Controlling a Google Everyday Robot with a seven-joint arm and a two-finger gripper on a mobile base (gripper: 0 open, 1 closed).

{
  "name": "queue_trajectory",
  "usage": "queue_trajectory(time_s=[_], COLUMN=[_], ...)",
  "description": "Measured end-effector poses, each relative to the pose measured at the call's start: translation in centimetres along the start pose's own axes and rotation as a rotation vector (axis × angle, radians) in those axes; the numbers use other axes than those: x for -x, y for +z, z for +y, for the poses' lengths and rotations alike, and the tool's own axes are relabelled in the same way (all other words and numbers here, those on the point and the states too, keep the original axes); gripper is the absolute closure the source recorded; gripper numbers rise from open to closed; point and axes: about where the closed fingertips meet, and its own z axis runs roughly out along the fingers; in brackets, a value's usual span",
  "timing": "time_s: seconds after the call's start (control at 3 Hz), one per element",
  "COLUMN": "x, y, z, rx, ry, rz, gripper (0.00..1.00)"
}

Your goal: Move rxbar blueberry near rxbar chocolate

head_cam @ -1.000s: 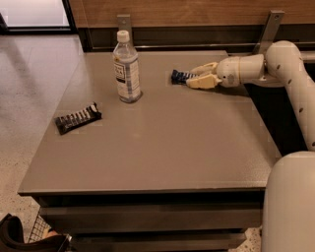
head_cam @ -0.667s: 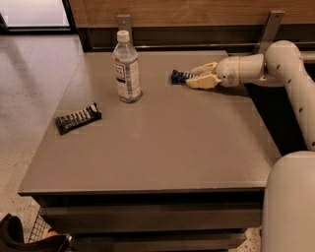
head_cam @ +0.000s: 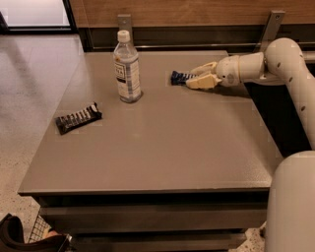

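At the near right rises the robot's smooth white rounded body [head_cam: 293, 206]. At the near left, below the table edge, a dark rounded object [head_cam: 15, 235] sits beside some wire mesh; what it is cannot be told.

The flat grey-brown rectangular worktop [head_cam: 162, 152] fills the middle of the scene. On its left side, fairly near, lies the rxbar chocolate [head_cam: 78, 118], a small flat bar in a black wrapper with white lettering. It lies flat and slanted, one end near-left and the other far-right.

Further back and a little to the right stands a clear plastic water bottle [head_cam: 127, 69] with a white cap and a pale label, upright and well apart from the black bar.

Further still, right of the bottle, lies the rxbar blueberry [head_cam: 178, 77], a small flat bar in a dark blue wrapper with white marks. It lies flat on the far part of the worktop with its long axis running left to right. Its free end points left toward the bottle and its right end reaches into the cream-coloured claw [head_cam: 191, 78]. The claw sits low at the worktop, just right of the bar and pointing left. Whether it pinches the bar or only stands spread around it, I cannot tell.

The white jointed arm [head_cam: 280, 61] extends from the claw to the right edge, then bends down.

Behind the worktop run a brown wooden wall panel [head_cam: 197, 12] and two grey metal brackets [head_cam: 125, 22].
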Motion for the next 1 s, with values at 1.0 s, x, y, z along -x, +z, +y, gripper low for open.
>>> queue_trajectory(time_s=[1.0], x=[10.5], y=[-6.8], z=[8.9], rx=[-0.179], ry=[-0.204], rz=[0.159], gripper=[1.00])
